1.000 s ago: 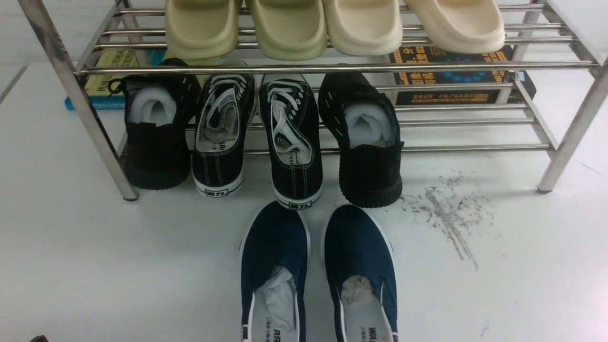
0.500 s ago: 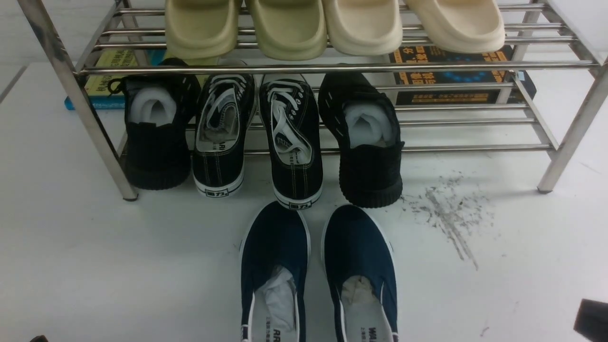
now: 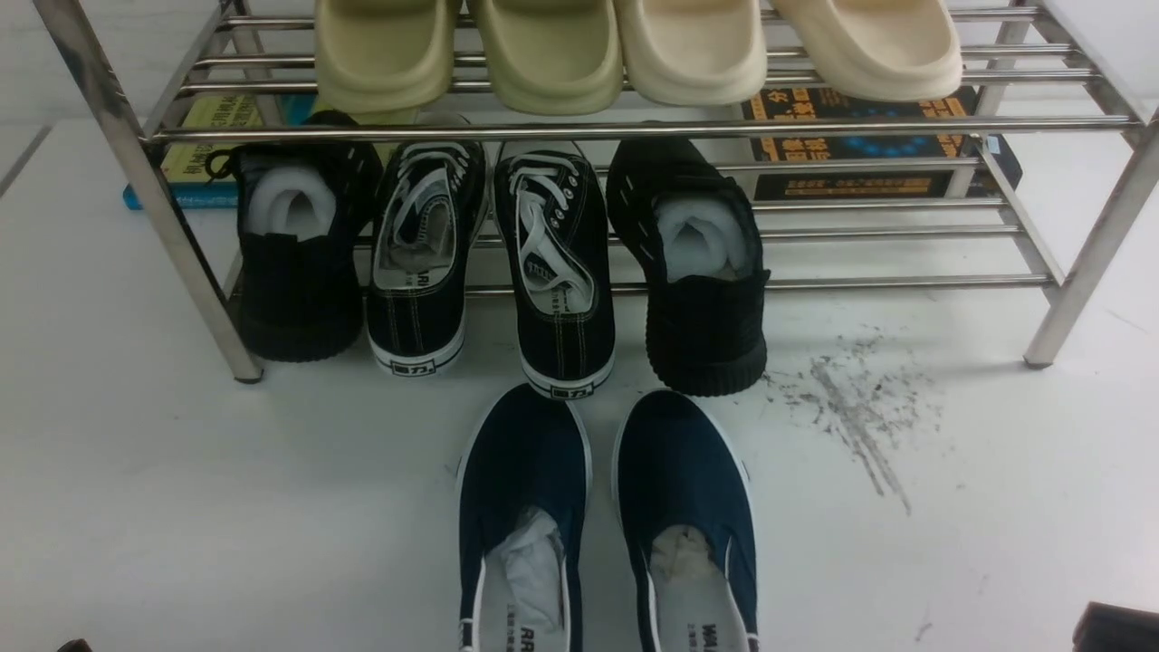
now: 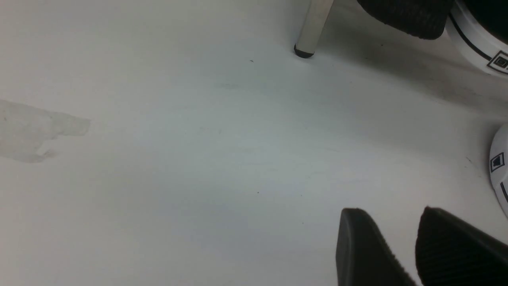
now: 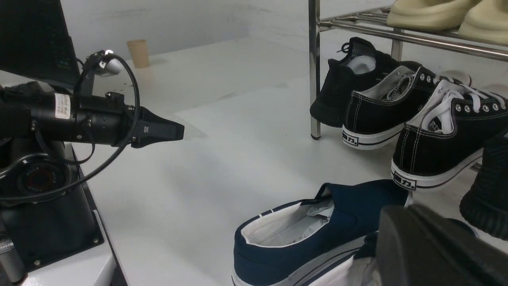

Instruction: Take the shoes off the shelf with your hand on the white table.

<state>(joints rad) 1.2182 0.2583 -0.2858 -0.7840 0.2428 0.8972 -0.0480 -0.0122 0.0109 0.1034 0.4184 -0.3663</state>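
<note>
Right black gripper [image 3: 1119,628], jaws pressed together, sits at four o'clock of the navy blue canvas slip-on shoes [image 3: 607,525], which lie side by side on the white table [image 3: 181,507], toes toward twelve, at six o'clock of the shiny steel-tube shelf [image 3: 634,129]. Left black gripper [image 4: 397,222] hovers at eight o'clock, fingers slightly apart.

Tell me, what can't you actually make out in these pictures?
- Heels of the navy slip-on shoes: cut off by the front view's bottom edge.
- The right gripper: only a dark corner at the front view's edge, and a blurred bulk in its wrist view.
- Titles on the black book: front view, too blurred, crossed by shelf tubes.
</note>
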